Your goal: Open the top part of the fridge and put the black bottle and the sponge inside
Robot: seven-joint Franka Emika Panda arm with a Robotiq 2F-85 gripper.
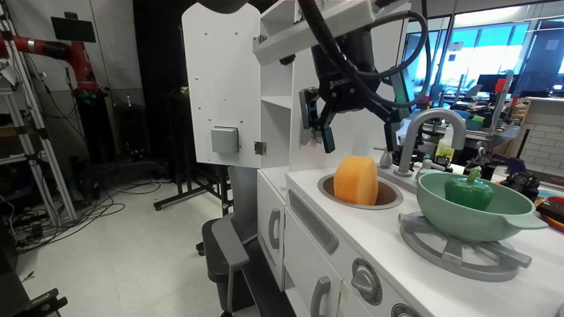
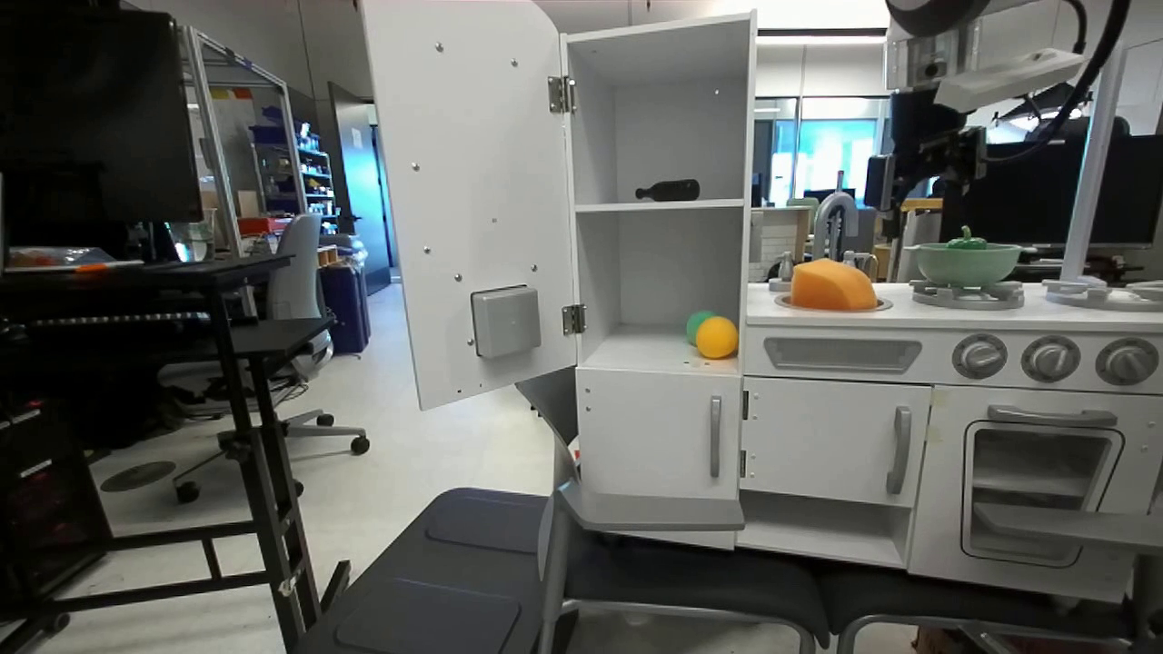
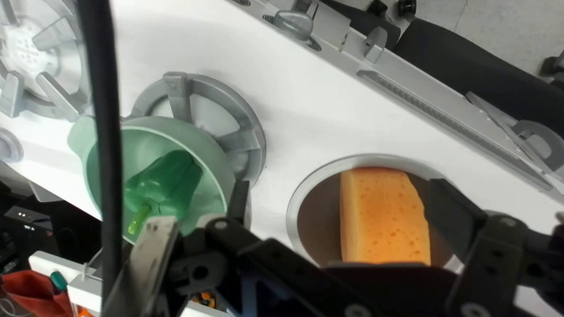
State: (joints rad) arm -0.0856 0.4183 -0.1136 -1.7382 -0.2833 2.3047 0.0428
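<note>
Above the sponge [image 1: 356, 180] in the sink [image 3: 318, 218] hangs the end effector [image 1: 359, 138], fingers [image 1: 328, 140] apart; the black bottle [image 2: 674, 191] lies on the fridge shelf [image 2: 663, 206], upper door [image 2: 482, 182] wide open.

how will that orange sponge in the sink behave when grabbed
Pore-like spots suggest the sponge is probably light and squashy. Its matte surface likely won't slip. Poking above the sink, it might tip if bumped.

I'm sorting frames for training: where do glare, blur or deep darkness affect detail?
In both exterior views, the background windows glare blue-white; in an exterior view, the black bottle reads mostly as a dark silhouette; in the wrist view, the black cable looks soft-edged, while pores on the sponge stand out.
</note>
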